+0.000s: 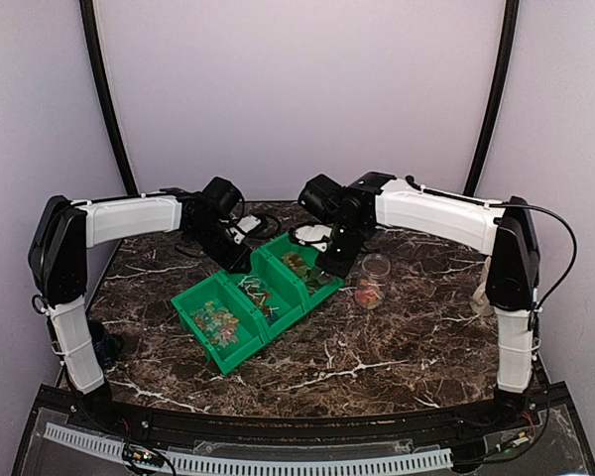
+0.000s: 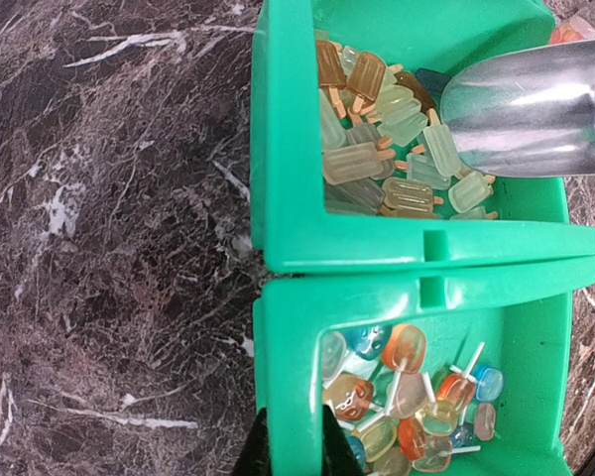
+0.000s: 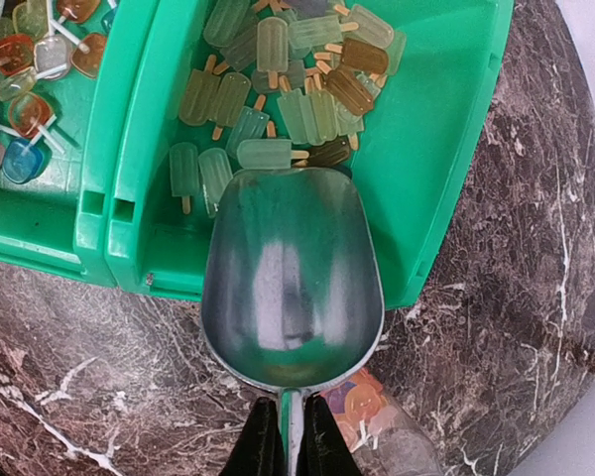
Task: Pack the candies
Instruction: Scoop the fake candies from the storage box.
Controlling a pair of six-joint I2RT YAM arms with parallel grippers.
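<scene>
Three joined green bins (image 1: 190, 309) hold the candies. Pale green and brown popsicle-shaped candies (image 3: 288, 89) fill the far bin, and orange, gold and blue lollipop candies (image 2: 416, 397) fill the middle one. My left gripper (image 2: 296, 451) is shut on the wall of the middle bin (image 2: 293, 357). My right gripper (image 3: 290, 441) is shut on the handle of a metal scoop (image 3: 293, 268). The scoop's bowl is empty, and its tip reaches over the near part of the popsicle bin. A clear jar (image 1: 373, 281) with some orange candies at its bottom stands just right of the bins.
The jar (image 3: 377, 421) lies just right of the scoop's handle in the right wrist view. Black cables (image 1: 263, 223) loop from my grippers' wrists above the marble table (image 1: 377, 347). A third bin (image 1: 218, 322) of mixed candies sits nearest the table's front.
</scene>
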